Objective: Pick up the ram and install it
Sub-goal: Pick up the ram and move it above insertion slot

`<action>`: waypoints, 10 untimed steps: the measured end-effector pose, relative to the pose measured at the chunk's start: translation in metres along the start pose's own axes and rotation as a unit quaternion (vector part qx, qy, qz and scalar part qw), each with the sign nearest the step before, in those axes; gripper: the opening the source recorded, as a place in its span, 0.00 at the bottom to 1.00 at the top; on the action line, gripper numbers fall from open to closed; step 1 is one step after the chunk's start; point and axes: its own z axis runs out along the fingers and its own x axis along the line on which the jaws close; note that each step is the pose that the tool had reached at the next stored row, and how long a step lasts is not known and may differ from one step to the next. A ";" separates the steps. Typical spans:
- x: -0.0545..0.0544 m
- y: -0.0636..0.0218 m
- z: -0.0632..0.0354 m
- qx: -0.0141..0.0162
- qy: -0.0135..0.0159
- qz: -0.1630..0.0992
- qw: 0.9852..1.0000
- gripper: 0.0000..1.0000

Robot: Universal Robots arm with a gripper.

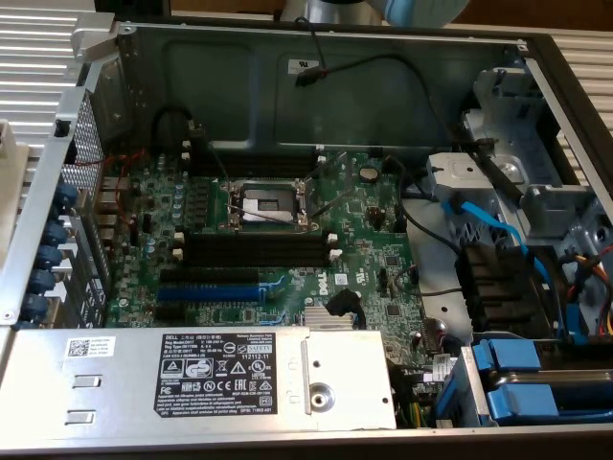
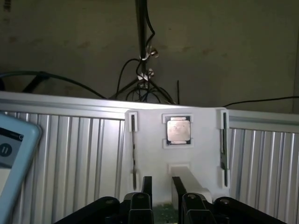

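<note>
The gripper [image 2: 162, 185] has two slim black fingers [image 2: 147, 186] on rounded black knuckle joints

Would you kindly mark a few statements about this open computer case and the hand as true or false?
1. The long black memory slots next to the processor socket are bare. True.
2. The hand is shut on something. False: it stands open, with nothing between its fingers.
3. A square processor chip sits in the white holder in front of the hand. True.
4. The expansion slot on the motherboard is red. False: it is blue.
</note>
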 end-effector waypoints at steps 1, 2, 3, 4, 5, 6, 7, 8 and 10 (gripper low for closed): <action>0.000 0.0000 0.0017 0.000 0.000 0.000 1.000 0.31; 0.000 0.0000 0.0035 0.000 0.000 0.000 1.000 0.31; 0.000 0.0001 0.0055 0.000 0.000 0.000 1.000 0.31; 0.000 0.0007 0.0073 0.000 0.000 0.000 1.000 0.31; 0.000 0.0016 0.0091 0.000 0.000 0.000 1.000 0.31; 0.000 0.0032 0.0108 0.000 0.000 0.000 1.000 0.31; 0.001 0.0049 0.0127 0.000 0.000 0.000 1.000 0.31; 0.002 0.0066 0.0145 -0.001 0.000 0.000 1.000 0.31; 0.004 0.0087 0.0181 -0.003 0.000 -0.001 1.000 0.31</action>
